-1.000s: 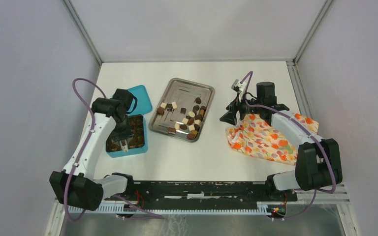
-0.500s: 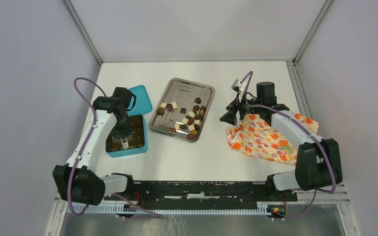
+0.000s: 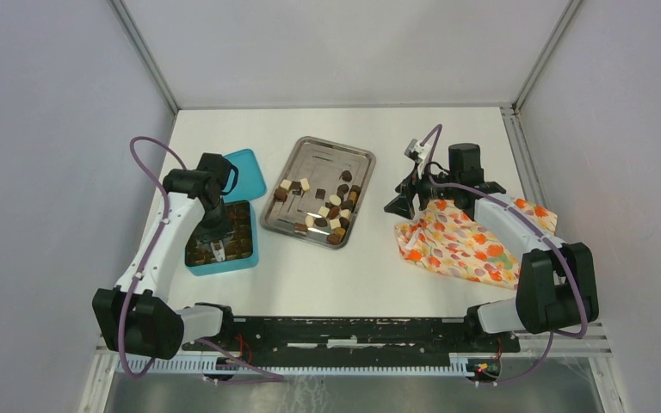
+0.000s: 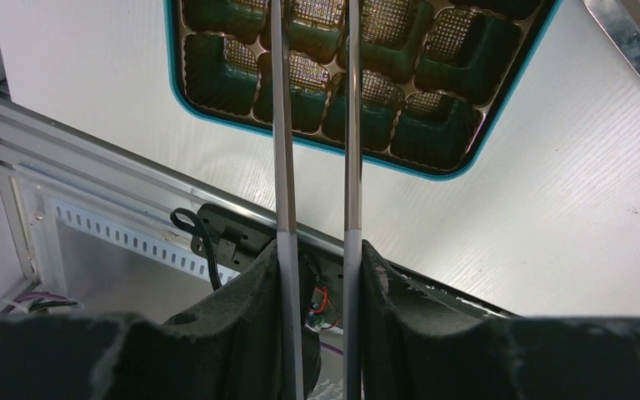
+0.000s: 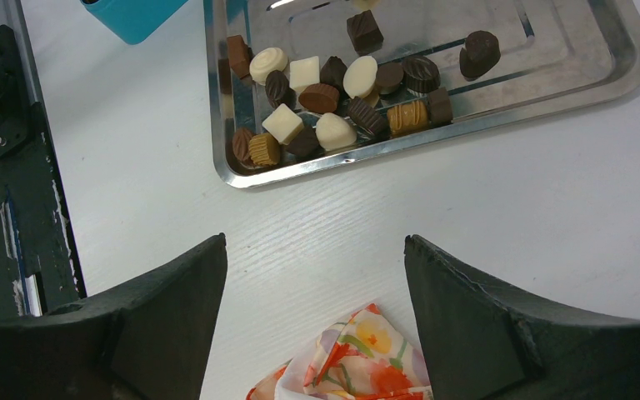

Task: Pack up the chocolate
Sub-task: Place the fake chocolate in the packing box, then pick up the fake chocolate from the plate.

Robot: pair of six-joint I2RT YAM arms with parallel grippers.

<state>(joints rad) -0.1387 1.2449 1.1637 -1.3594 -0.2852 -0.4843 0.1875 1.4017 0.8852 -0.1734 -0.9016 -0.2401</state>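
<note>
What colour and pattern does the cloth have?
The cloth is pale with orange and yellow flowers; the top view shows it best.

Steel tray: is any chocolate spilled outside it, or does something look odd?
Nothing spilled: its chocolates lie inside the steel tray, crowded at one end, none on the table. The tray only sits askew to the table edges.

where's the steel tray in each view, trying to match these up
top external: the steel tray sits near the centre of the picture.
right wrist: it runs across the top, with the chocolates bunched at its left end.
left wrist: only a shiny sliver in the top right corner, apparently its rim.
shared landmark: the teal box, next to the tray in all three.
</note>
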